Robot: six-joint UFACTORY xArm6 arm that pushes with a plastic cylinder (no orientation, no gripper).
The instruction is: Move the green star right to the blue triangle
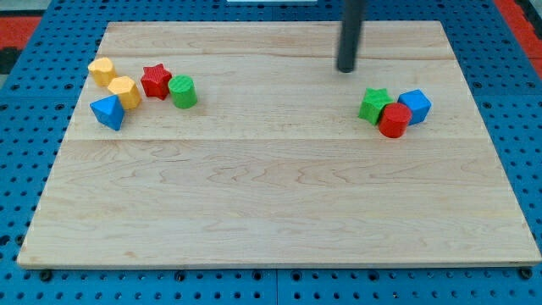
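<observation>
The green star (373, 104) lies at the view's right, touching a red cylinder (395, 120) just below and right of it. The blue triangle (107, 112) lies at the far left of the board. My tip (345, 69) is at the view's top, a little up and left of the green star, apart from it. The rod rises out of the frame's top.
A blue cube (415, 105) touches the red cylinder at the right. At the left, two yellow blocks (102, 71) (124, 91), a red star (155, 80) and a green cylinder (182, 91) cluster by the blue triangle. The wooden board (271, 203) sits on a blue pegboard.
</observation>
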